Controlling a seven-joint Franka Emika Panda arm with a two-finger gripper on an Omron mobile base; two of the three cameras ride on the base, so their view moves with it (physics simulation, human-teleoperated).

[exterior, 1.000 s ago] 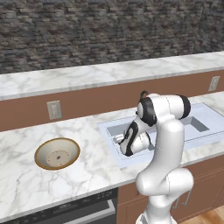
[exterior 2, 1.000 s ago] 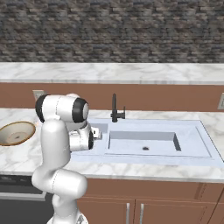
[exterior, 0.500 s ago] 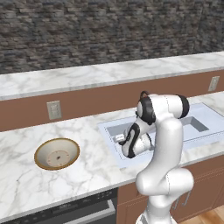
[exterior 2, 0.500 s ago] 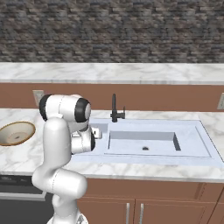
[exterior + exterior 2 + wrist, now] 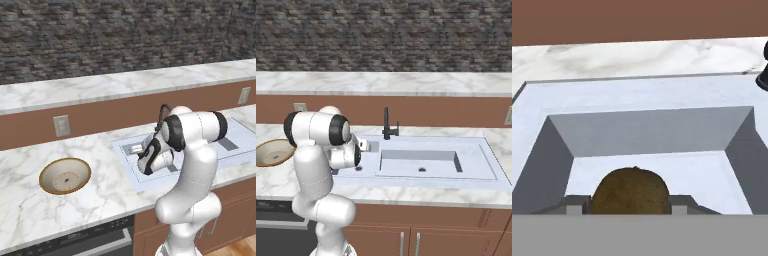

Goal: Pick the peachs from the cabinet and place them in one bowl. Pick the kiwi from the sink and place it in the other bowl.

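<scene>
Arm bent low over sink [image 5: 466,167]

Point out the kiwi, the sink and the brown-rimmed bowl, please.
kiwi [image 5: 630,191], hand view, on its fuzzy brown top between the finger tips.
sink [image 5: 476,167], right base view, on the flat rim right of the basin.
brown-rimmed bowl [image 5: 50,172], left base view, on the inner wall at its left side.

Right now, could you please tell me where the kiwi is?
In the hand view, the kiwi sits low in the sink basin, between the pincer fingertips.
</scene>
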